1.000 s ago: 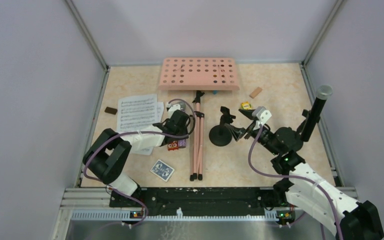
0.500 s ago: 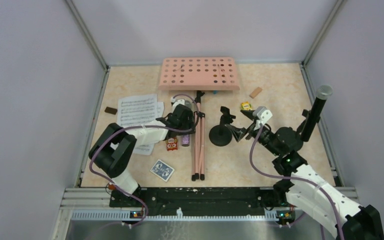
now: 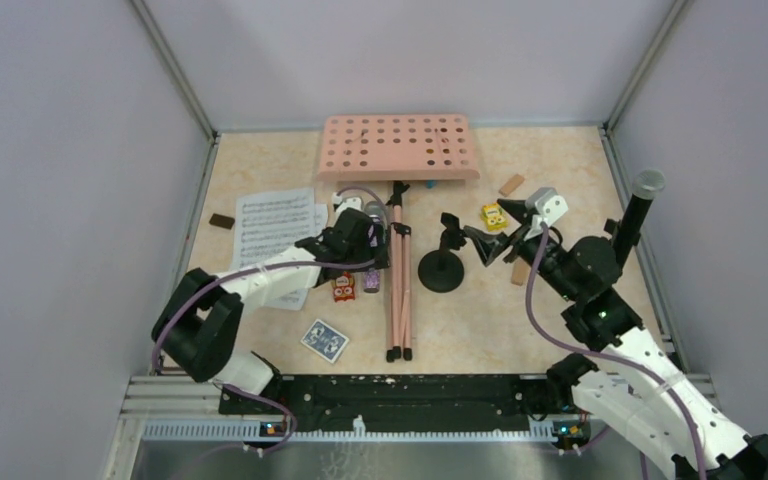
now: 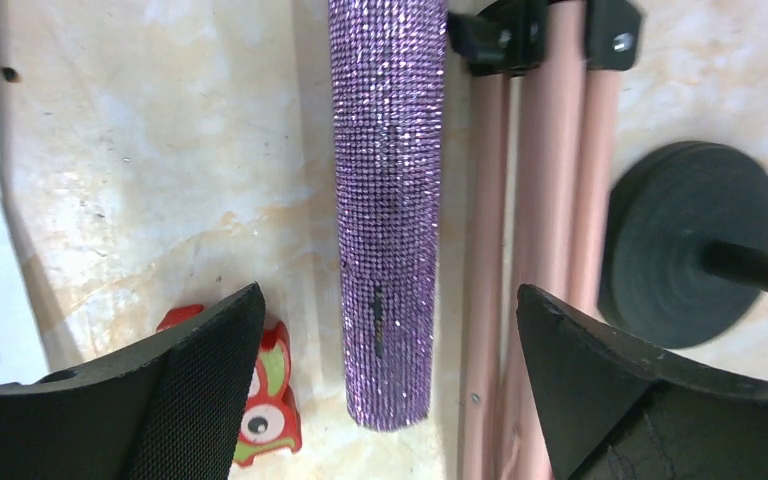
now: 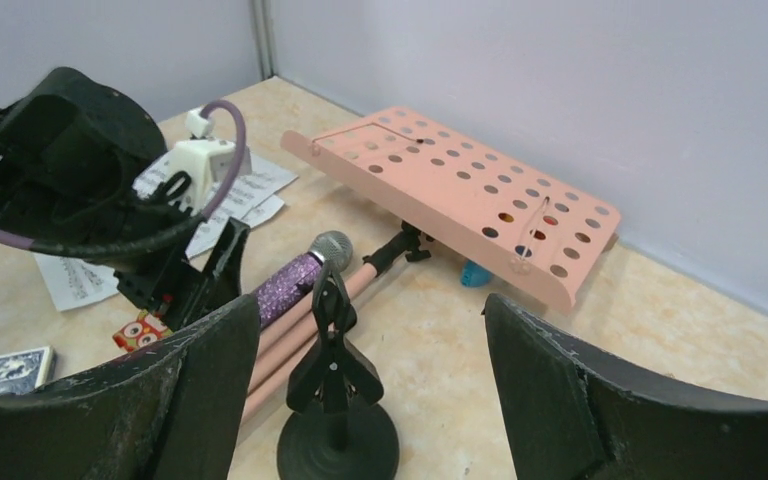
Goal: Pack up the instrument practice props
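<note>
Now | left pincer [image 4: 390,300] wide, purple-glitter microphone [image 4: 388,150] lying within its gap, untouched | right pincer [image 5: 370,310] wide, mic holder [image 5: 335,440] just ahead

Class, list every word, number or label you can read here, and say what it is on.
No text is readable.
Sheet music: printed lines too small to read.
Purple microphone: small dark mark, too blurred.
Card pack: pattern only, no words visible.

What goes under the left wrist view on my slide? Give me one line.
Open left gripper poised over the purple-glitter microphone, which lies beside the pink tripod legs.
</note>
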You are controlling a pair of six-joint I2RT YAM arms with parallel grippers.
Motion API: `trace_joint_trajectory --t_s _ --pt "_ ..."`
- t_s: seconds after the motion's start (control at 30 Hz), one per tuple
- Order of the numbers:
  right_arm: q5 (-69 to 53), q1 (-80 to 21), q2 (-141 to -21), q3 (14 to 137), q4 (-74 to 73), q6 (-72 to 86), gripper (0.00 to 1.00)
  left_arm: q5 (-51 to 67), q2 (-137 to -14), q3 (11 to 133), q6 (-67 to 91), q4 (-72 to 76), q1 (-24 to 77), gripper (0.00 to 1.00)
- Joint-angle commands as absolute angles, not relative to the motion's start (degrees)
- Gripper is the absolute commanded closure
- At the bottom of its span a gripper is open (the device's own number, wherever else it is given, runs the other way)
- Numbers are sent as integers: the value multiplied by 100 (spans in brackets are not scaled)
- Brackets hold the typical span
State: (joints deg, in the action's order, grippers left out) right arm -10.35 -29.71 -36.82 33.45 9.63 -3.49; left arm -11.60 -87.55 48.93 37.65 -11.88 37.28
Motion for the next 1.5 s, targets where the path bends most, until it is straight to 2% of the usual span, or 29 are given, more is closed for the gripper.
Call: trace_joint_trajectory --t_s 0.0,0.13,0.23,0.33,0.43,0.73,0.83,1.0,1.2,1.23,1.3,1.43,1.47 --pt "-738 -2936 -3524 4016 52 -115 19 -1327 -7987 4818 3732 -1474 3747 1" --pt "140 -2935 -3473 4650 -994 699 19 -1351 -7319 4642 3608 -1596 3745 1" --pt "463 -2933 -3636 5243 -1849 960 21 -890 -6732 4326 3223 -1172 3755 1" --pt "-203 -2936 -4006 5709 -2481 643 20 -147 -6203 4033 2893 -595 3766 2" --pt "-1032 -2934 -4506 5931 -2819 291 18 -32 -5905 3869 2863 -464 3765 2" --pt "-2453 -2935 -5555 5825 -1792 33 17 54 -5387 3599 2734 -694 3764 1" --pt "-2381 -2943 -5784 5778 -1556 130 21 53 -5266 3522 2718 -715 3769 1" --pt "-2023 -2995 -6139 5758 -1640 34 34 52 -5178 3448 2732 -729 3769 1" --pt "-1697 -3146 -6450 5704 -1692 -239 35 -119 -5181 3389 2792 -722 3763 1" --pt "-1636 -3173 -6497 5698 -1651 -252 37 -115 -5185 3373 2807 -714 3766 1" --pt "-1433 -3225 -6569 5651 -1491 -248 48 -115 -5182 3353 2834 -712 3763 1" --pt "-1152 -3262 -6617 5533 -1074 -135 80 -143 -5145 3314 2856 -732 3767 1" --pt "-1072 -3269 -6609 5521 -990 -108 85 -147 -5130 3299 2856 -734 3763 1"
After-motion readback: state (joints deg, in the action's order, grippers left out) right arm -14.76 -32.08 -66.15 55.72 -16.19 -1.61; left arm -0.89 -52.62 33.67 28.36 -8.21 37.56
